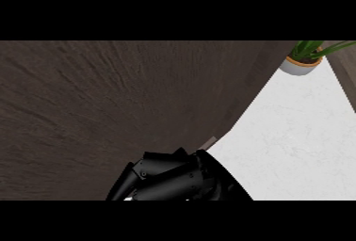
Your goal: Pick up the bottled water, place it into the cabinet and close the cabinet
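Observation:
A dark brown wooden cabinet door [104,108] fills the left and middle of the head view, and its slanted edge runs down to a corner near the lower middle. My right hand [173,176] shows as a black shape at the lower middle. It lies against the door's lower part, right by that corner. No bottled water shows anywhere, and the cabinet's inside is hidden behind the door. My left hand is out of sight.
The white counter top [299,141] takes up the right side of the view. A potted green plant in a white pot [301,65] stands at the far right back. A brown strip of wall or panel [345,70] borders the counter at the top right.

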`<action>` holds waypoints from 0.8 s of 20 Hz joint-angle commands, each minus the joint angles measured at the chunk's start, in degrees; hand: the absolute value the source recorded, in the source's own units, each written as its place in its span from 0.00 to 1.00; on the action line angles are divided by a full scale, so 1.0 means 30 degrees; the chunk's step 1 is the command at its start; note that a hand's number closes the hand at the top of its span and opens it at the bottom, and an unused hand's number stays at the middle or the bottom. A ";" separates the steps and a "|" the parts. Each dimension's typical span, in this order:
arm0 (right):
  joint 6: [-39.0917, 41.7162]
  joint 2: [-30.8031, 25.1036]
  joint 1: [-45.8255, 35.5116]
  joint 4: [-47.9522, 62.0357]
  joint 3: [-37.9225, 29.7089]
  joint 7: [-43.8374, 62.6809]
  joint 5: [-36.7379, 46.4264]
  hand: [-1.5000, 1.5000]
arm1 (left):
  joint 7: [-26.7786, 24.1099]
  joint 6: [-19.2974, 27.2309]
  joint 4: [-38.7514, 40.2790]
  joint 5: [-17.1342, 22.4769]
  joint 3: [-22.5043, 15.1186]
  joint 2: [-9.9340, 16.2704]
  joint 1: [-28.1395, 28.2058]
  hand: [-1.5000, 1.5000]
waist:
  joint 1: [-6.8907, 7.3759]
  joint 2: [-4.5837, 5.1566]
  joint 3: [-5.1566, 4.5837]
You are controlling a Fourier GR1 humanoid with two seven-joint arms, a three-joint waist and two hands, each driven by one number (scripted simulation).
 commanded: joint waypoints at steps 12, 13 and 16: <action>0.4533 0.0545 -0.5700 1.1242 -0.7131 -0.3786 -0.4009 1.00 | -0.0899 -0.3781 0.0559 0.2156 0.3697 0.0816 0.2349 1.00 | -0.0053 0.0097 0.0019; 0.4976 0.0247 -0.5282 1.2133 -0.7642 -0.4853 -0.4132 1.00 | -0.0610 -0.3135 0.0176 0.1513 0.3029 0.0373 0.2515 1.00 | -0.0076 0.0121 0.0030; 0.4618 0.0591 -0.6163 1.4793 -0.7411 -0.6276 -0.4419 1.00 | -0.0290 -0.3715 0.0899 0.2345 0.3859 0.0480 0.1693 1.00 | -0.0043 0.0136 0.0019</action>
